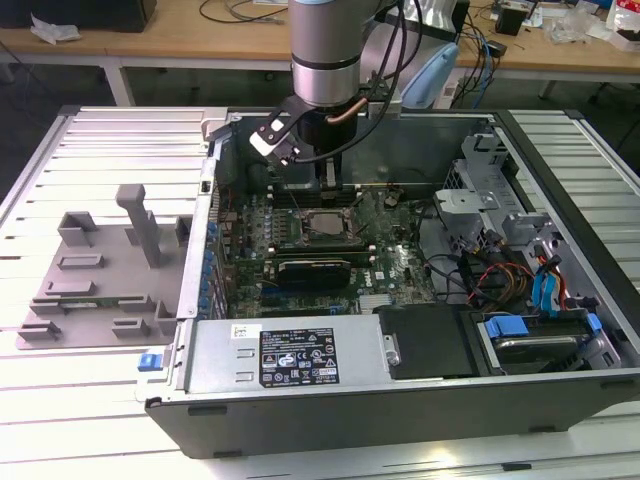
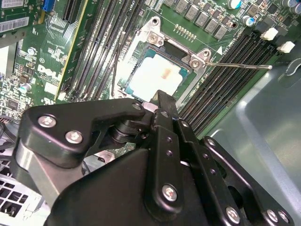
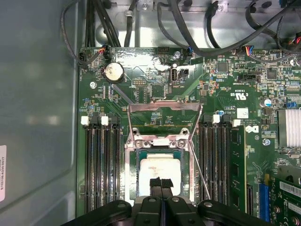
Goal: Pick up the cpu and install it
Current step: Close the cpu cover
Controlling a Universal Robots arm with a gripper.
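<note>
My end effector (image 3: 161, 184) has its 2 fingertips pressed together with nothing between them, just over one edge of the cpu (image 3: 160, 165). The cpu lies flat in the open socket (image 3: 162, 141) on the green motherboard (image 3: 225, 94). In the exterior view, that is mid-frame inside the computer case (image 1: 400, 410) on the bench (image 1: 100, 420). A printed label (image 1: 300, 355) sits lower centre.

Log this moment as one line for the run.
cpu: flat in socket | gripper: over cpu's edge, jaws shut | bracket: swung open
</note>
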